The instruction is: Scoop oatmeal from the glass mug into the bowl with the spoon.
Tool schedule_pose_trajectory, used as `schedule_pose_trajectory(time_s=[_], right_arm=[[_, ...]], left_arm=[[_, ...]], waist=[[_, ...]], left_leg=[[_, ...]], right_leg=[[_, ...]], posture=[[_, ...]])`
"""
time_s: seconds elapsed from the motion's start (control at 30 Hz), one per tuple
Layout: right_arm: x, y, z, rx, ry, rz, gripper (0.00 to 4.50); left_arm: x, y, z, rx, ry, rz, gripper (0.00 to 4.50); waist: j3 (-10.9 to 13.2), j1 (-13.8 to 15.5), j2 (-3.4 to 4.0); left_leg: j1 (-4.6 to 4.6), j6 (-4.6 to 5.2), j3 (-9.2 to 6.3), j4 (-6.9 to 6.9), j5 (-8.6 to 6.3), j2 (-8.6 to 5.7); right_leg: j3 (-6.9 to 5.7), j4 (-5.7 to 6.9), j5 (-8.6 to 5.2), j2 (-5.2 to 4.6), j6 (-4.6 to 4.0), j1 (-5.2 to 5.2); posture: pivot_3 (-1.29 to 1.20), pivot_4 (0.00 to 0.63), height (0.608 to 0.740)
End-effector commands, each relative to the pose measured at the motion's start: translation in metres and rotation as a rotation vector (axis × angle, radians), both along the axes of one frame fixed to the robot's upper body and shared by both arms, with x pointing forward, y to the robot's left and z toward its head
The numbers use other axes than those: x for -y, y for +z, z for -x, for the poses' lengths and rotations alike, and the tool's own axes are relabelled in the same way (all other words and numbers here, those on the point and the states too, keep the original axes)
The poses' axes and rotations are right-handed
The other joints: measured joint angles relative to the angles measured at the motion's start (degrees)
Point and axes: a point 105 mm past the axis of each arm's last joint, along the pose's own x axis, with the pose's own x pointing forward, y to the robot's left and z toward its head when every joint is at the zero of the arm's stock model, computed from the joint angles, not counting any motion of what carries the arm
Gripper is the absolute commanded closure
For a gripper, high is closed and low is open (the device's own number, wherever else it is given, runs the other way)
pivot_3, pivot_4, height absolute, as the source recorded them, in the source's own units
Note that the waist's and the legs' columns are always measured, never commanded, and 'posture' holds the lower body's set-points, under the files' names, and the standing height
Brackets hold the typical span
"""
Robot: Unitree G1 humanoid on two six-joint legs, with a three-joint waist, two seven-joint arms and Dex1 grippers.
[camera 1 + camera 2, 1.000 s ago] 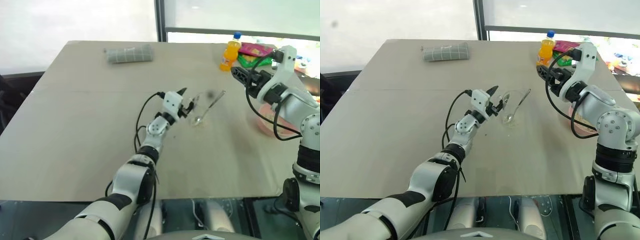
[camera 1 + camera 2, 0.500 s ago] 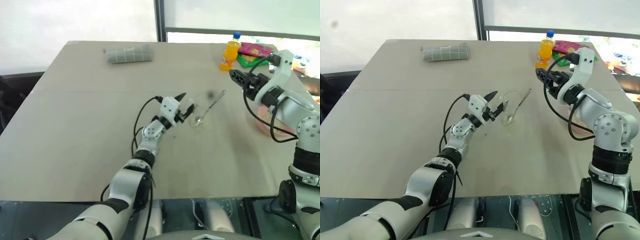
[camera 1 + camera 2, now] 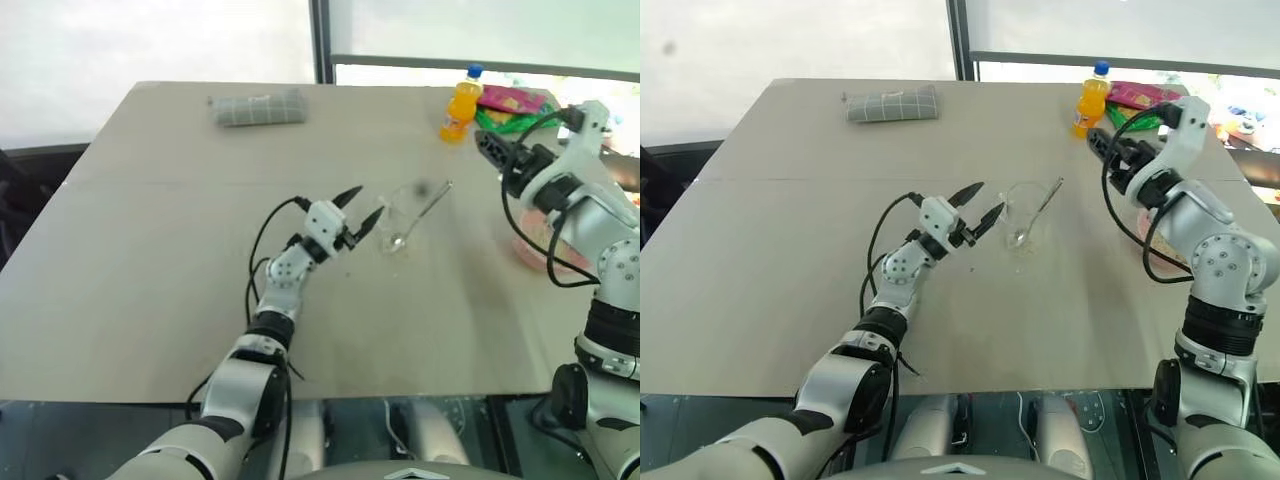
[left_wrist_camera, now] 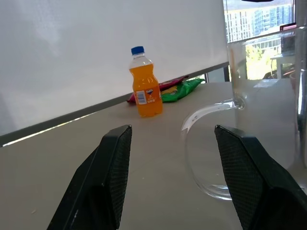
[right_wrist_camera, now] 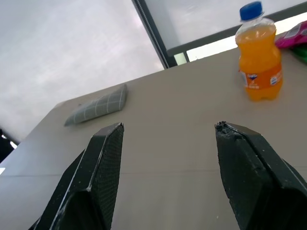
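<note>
The desk is a broad, flat, matte beige surface with a faint seam running across it. Near its middle stands the glass mug, a small cylinder of clear, colourless glass that nearly vanishes against the desk; in the left wrist view its thin curved handle loops out from the side wall. The spoon, slim shiny metal, leans inside the mug with its small oval bowl down at the bottom and its long handle slanting up over the rim on the far right side. Any oatmeal in the mug is too faint to make out.

The left end effector sits just beside the mug on its left, not touching it, its two black tapered fingers spread apart and empty, with textured pads facing inward. The mug's handle faces this end effector.

The right end effector is raised above the right part of the desk, well apart from the mug, its fingers likewise spread with nothing between them. Below the right arm, by the desk's right edge, part of the salmon-pink round bowl shows behind the arm and its cables.

At the far right stands a plastic orange bottle with a blue cap, with bright crinkly snack packets just behind it. A grey checked cloth, rolled up, lies at the far left.
</note>
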Motion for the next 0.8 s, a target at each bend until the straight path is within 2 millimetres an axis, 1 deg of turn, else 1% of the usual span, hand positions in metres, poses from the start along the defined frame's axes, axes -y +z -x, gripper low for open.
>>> schedule_pose_trajectory(time_s=[0.03,0.1,0.17,0.2,0.23,0.27,0.3,0.33,0.37,0.4,0.47,0.5,0.57,0.6,0.63,0.67,0.7,0.73,0.77,0.8], right_arm=[[0.026,0.017,0.013,0.101,-0.077,-0.006,1.44],[0.036,0.012,0.021,0.108,-0.073,0.032,1.44],[0.043,0.003,0.031,0.107,-0.044,0.12,1.44],[0.044,-0.006,0.038,0.095,-0.015,0.176,1.44],[0.044,-0.016,0.045,0.077,0.021,0.223,1.44],[0.042,-0.027,0.052,0.063,0.062,0.253,1.44],[0.04,-0.033,0.057,0.056,0.09,0.27,1.44],[0.034,-0.046,0.065,0.041,0.13,0.312,1.44],[0.03,-0.054,0.07,0.034,0.158,0.34,1.44],[0.024,-0.067,0.078,0.028,0.195,0.376,1.44],[0.017,-0.081,0.088,0.027,0.235,0.419,1.44],[0.015,-0.092,0.093,0.015,0.258,0.464,1.44],[0.013,-0.108,0.1,-0.012,0.294,0.524,1.44],[0.017,-0.114,0.099,-0.024,0.269,0.504,1.44],[0.021,-0.117,0.098,-0.029,0.247,0.483,0.95],[0.024,-0.121,0.098,-0.025,0.224,0.481,0.69],[0.027,-0.126,0.099,-0.024,0.214,0.492,0.25],[0.029,-0.132,0.1,-0.024,0.218,0.504,0.0],[0.029,-0.135,0.103,-0.021,0.232,0.497,0.0],[0.029,-0.137,0.107,-0.021,0.245,0.491,0.0]], left_arm=[[-0.006,0.009,0.013,0.048,-0.03,-0.031,1.61],[-0.022,0.012,0.016,0.036,0.013,-0.025,1.61],[-0.042,0.017,0.016,0.012,0.082,0.002,1.61],[-0.053,0.021,0.018,-0.011,0.112,0.038,1.61],[-0.064,0.024,0.023,-0.013,0.147,0.036,1.61],[-0.072,0.027,0.028,-0.009,0.174,0.026,1.61],[-0.076,0.029,0.033,-0.007,0.189,0.014,1.61],[-0.088,0.034,0.036,-0.001,0.247,0.003,1.61],[-0.097,0.037,0.039,-0.001,0.286,-0.001,1.61],[-0.11,0.042,0.044,-0.016,0.336,0.016,1.61],[-0.123,0.046,0.052,-0.045,0.382,0.033,1.61],[-0.131,0.042,0.06,-0.075,0.404,0.035,1.61],[-0.138,0.035,0.072,-0.121,0.43,0.03,1.61],[-0.146,0.026,0.082,-0.162,0.477,0.035,1.61],[-0.151,0.02,0.088,-0.191,0.511,0.037,1.54],[-0.153,0.013,0.097,-0.227,0.526,0.047,1.32],[-0.152,0.006,0.108,-0.255,0.521,0.045,1.04],[-0.153,0.0,0.116,-0.286,0.526,0.046,0.73],[-0.155,-0.01,0.123,-0.331,0.554,0.044,0.22],[-0.158,-0.017,0.129,-0.364,0.58,0.028,0.05]], waist=[[0.0,0.0,0.0],[0.0,0.1,0.01],[0.0,0.1,0.01],[0.0,0.1,0.01],[0.0,0.0,0.01],[0.0,0.0,0.01],[0.0,-0.1,0.01],[0.0,-0.2,0.03],[0.0,-0.2,0.02],[0.0,-0.4,0.03],[0.0,-0.6,0.03],[0.0,-0.8,0.03],[0.0,-1.2,0.03],[0.0,-1.2,0.01],[0.0,-1.4,-0.01],[0.0,-1.4,-0.03],[0.0,-1.5,-0.06],[0.0,-1.4,-0.07],[0.0,-1.3,-0.09],[0.0,-1.1,-0.1]], left_leg=[[-0.01,0.0,0.0,-0.01,0.0,0.0],[0.0,0.0,0.01,-0.02,0.0,0.01],[-0.01,-0.01,0.0,-0.04,0.0,0.03],[0.0,0.0,-0.01,-0.04,0.0,0.03],[0.02,0.0,-0.03,-0.04,0.0,0.03],[0.03,0.0,-0.12,-0.04,0.0,0.04],[0.06,0.0,-0.23,-0.06,0.0,0.06],[0.11,0.0,-0.25,-0.07,0.0,0.07],[0.13,0.0,-0.24,-0.07,0.0,0.06],[0.16,0.0,-0.27,-0.07,0.0,0.07],[0.21,-0.01,-0.28,-0.06,0.0,0.08],[0.29,-0.01,-0.27,-0.05,0.0,0.08],[0.39,-0.01,-0.23,-0.03,0.0,0.07],[0.56,-0.02,-0.19,-0.05,-0.01,0.08],[0.8,-0.02,-0.13,-0.11,-0.02,0.08],[0.84,-0.02,-0.06,-0.12,-0.02,0.09],[0.89,-0.02,-0.03,-0.12,-0.02,0.09],[0.93,-0.03,-0.01,-0.12,-0.02,0.11],[0.94,-0.03,0.0,-0.12,-0.03,0.11],[0.94,-0.04,0.0,-0.12,-0.03,0.12]], right_leg=[[0.0,-0.01,0.0,0.0,0.0,0.0],[0.0,-0.02,0.0,0.0,0.0,0.0],[0.0,-0.02,0.0,-0.01,0.0,0.0],[0.0,-0.02,0.0,-0.01,0.0,0.0],[0.01,-0.01,0.0,-0.01,0.0,0.0],[0.02,0.0,0.0,-0.01,0.0,0.0],[0.03,-0.01,-0.01,-0.02,0.0,0.02],[0.06,0.0,-0.01,-0.01,0.0,0.04],[0.09,0.03,-0.01,0.0,0.0,0.02],[0.09,0.04,-0.01,0.01,0.01,0.04],[0.1,0.08,-0.02,0.01,0.01,0.06],[0.11,0.09,-0.02,0.0,0.0,0.11],[0.16,0.07,-0.03,0.0,0.01,0.2],[0.19,0.04,-0.04,-0.04,0.0,0.38],[0.25,0.0,-0.07,-0.08,-0.02,0.56],[0.33,0.0,-0.18,-0.1,-0.19,0.56],[0.37,0.01,-0.18,-0.09,-0.19,0.57],[0.39,0.01,-0.19,-0.1,-0.2,0.59],[0.4,0.02,-0.19,-0.13,-0.2,0.58],[0.4,0.02,-0.2,-0.13,-0.21,0.58]], posture=[[0.0,0.15,0.74],[0.0,0.15,0.74],[0.0,0.15,0.74],[0.0,0.15,0.74],[0.0,0.15,0.74],[0.0,0.15,0.74],[0.0,0.15,0.74],[0.0,0.15,0.74],[0.0,0.15,0.74],[0.0,0.15,0.74],[0.0,0.15,0.74],[0.0,0.15,0.74],[0.0,0.15,0.74],[0.0,0.15,0.74],[0.0,0.15,0.74],[0.0,0.15,0.74],[0.0,0.15,0.74],[0.0,0.15,0.74],[0.0,0.15,0.74],[0.0,0.15,0.74]])
